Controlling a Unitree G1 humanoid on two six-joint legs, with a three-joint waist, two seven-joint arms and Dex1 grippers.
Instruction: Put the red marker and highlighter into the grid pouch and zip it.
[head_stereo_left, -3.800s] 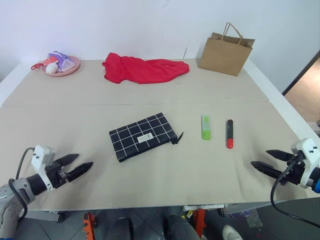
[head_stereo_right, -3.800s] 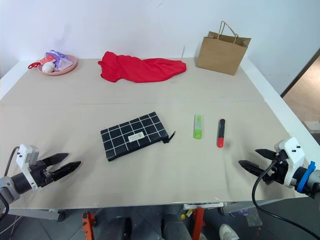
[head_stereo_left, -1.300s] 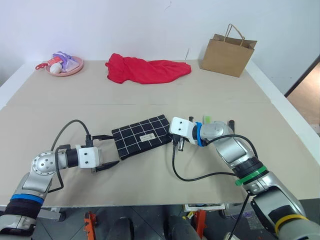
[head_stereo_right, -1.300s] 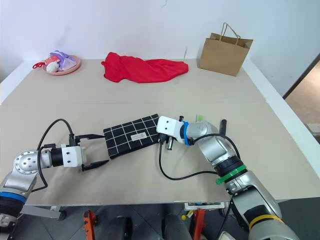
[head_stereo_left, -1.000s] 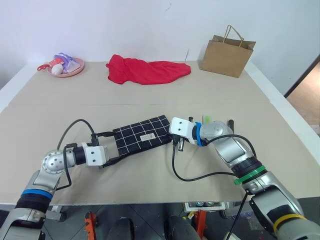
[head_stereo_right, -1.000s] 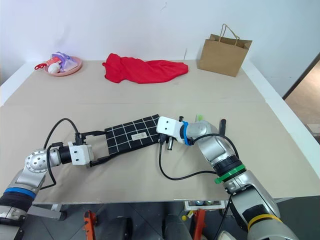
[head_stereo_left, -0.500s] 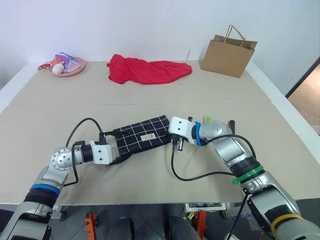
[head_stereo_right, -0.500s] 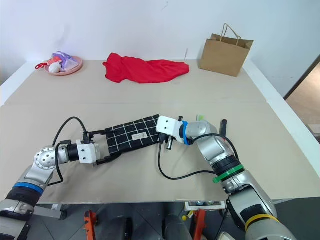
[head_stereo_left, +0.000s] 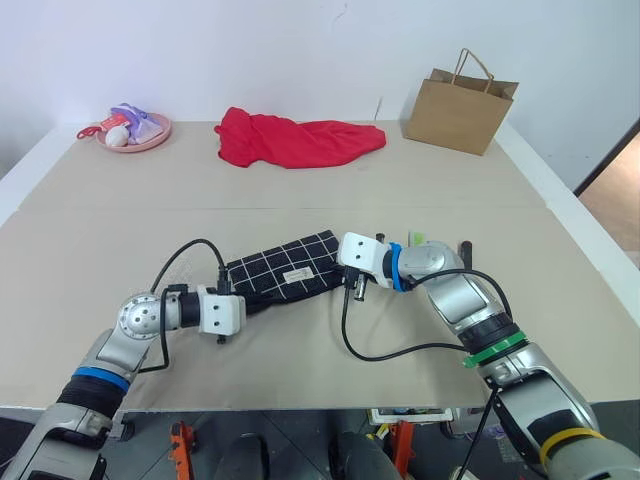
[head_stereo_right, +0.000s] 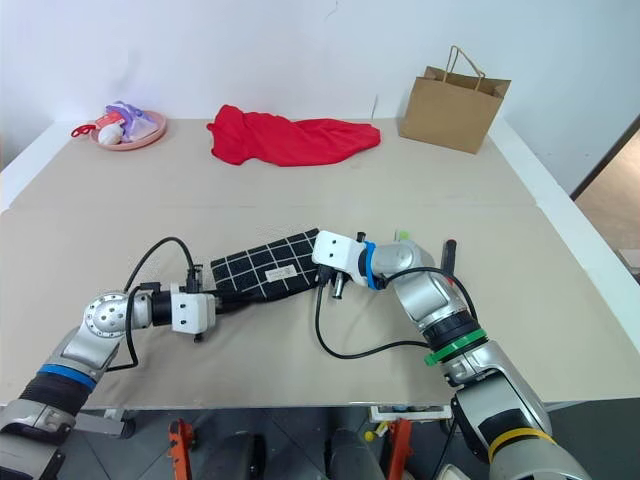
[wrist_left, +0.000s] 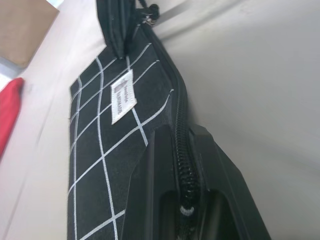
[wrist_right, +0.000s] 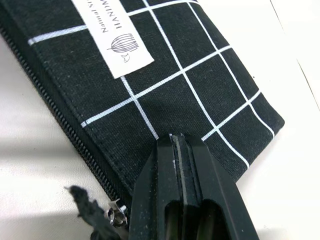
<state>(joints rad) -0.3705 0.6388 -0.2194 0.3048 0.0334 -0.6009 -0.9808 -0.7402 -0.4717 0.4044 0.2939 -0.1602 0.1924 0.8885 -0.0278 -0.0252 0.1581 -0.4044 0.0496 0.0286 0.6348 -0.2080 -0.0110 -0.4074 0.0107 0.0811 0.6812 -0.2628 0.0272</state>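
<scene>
The grid pouch (head_stereo_left: 288, 276) lies flat near the middle of the tan table (head_stereo_left: 300, 190), its long axis running from about 8 o'clock to 2 o'clock, the small white label (head_stereo_left: 296, 277) facing up. The left gripper (head_stereo_left: 238, 296) reaches in from the 8 o'clock side and is clamped on the pouch's near-left end; in the left wrist view the two black fingers (wrist_left: 155, 190) are pressed together on the zipper edge (wrist_left: 181, 135), with the fabric bunched between them. The right gripper (wrist_right: 179, 150) comes in from the 3 o'clock side and sits at the pouch's right end, its fingers (wrist_right: 200, 170) closed flat against each other and pinching the end edge of the fabric. The metal zipper pull (wrist_right: 116, 215) with its frayed black cord (wrist_right: 82, 200) lies just beside these fingers, apart from them.

The highlighter (head_stereo_left: 416, 240), lime green, shows at 3 o'clock of the pouch, largely hidden behind the right wrist. The red marker (head_stereo_left: 464, 248) lies just beyond it, further toward 3 o'clock; only its dark end is visible.

At the table's far edge, from 11 o'clock to 1 o'clock: a pink plate of small toys (head_stereo_left: 150, 133), a crumpled red cloth (head_stereo_left: 295, 138), and an upright brown paper bag (head_stereo_left: 458, 102) with handles.
</scene>
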